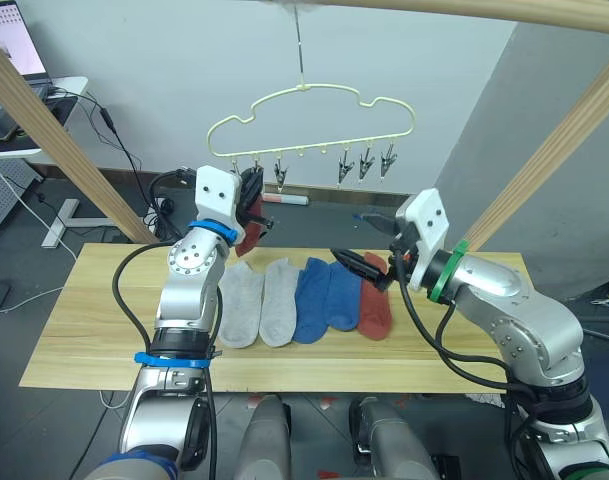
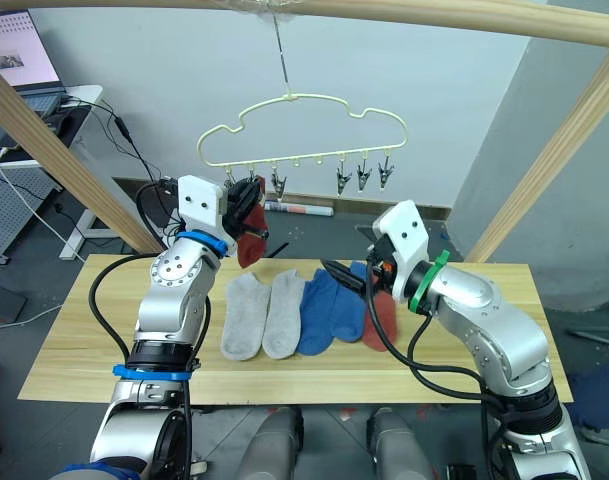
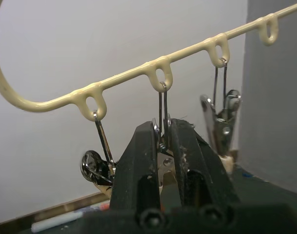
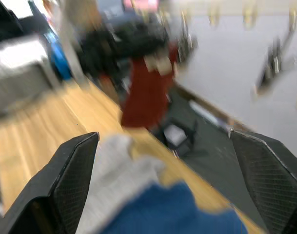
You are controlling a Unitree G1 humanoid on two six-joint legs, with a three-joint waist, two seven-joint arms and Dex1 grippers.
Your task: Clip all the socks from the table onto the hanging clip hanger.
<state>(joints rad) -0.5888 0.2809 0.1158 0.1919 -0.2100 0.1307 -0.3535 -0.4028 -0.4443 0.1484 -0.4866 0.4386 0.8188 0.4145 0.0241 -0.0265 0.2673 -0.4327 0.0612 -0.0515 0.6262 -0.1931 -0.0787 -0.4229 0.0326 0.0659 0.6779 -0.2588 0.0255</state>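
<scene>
Left gripper (image 3: 160,146) is raised to the hanger (image 1: 314,118), its jaws pinched on a clip (image 3: 162,127), second from the hanger's left end. One red sock (image 2: 249,232) hangs at that clip, beside the gripper. Right gripper (image 2: 349,280) moves high over the table (image 1: 74,330), jaws wide apart and empty. On the table lie five socks in a row: two grey (image 1: 261,301), two blue (image 1: 326,295), one red (image 1: 376,308).

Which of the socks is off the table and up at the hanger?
One rust-red sock, hanging by the left hand at the clip hanger; the other five lie on the table.
</scene>
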